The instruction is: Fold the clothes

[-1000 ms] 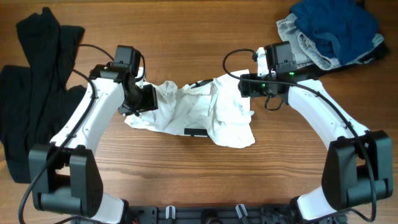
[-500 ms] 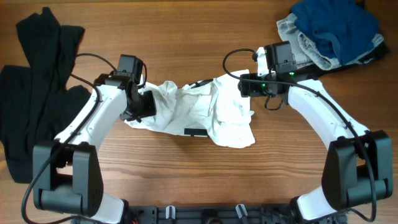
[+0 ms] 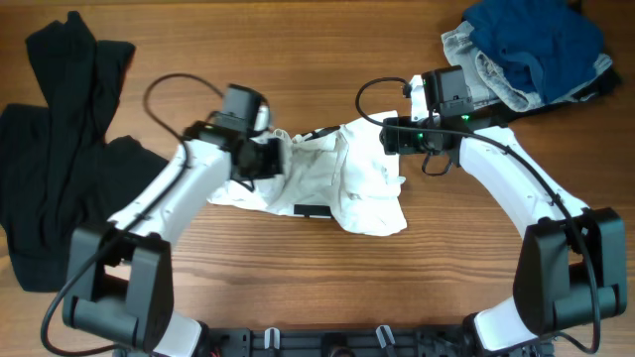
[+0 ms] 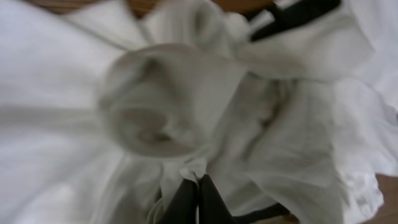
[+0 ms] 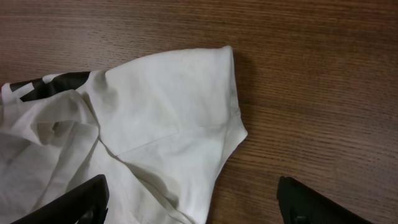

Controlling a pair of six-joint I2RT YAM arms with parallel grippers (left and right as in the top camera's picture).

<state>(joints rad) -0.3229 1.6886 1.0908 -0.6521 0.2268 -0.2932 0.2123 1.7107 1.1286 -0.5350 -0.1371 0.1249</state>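
On tabletop (image 3: 298, 59), clothes (image 3: 342, 183) lie crumpled — no fold done; left claw (image 4: 198, 186) clamped on the fabric, right claw (image 5: 193, 202) open over a sleeve (image 5: 186, 99).

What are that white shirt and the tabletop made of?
White T-shirt: probably soft matte cotton knit; it crumples in limp folds, with a stitched hem. Table: wood or wood-look laminate, smooth, slight sheen; brown grain streaks show.

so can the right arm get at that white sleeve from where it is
Probably yes. The right gripper hangs open close to the white sleeve, which lies flat on the table with nothing on it or between it and the fingers.
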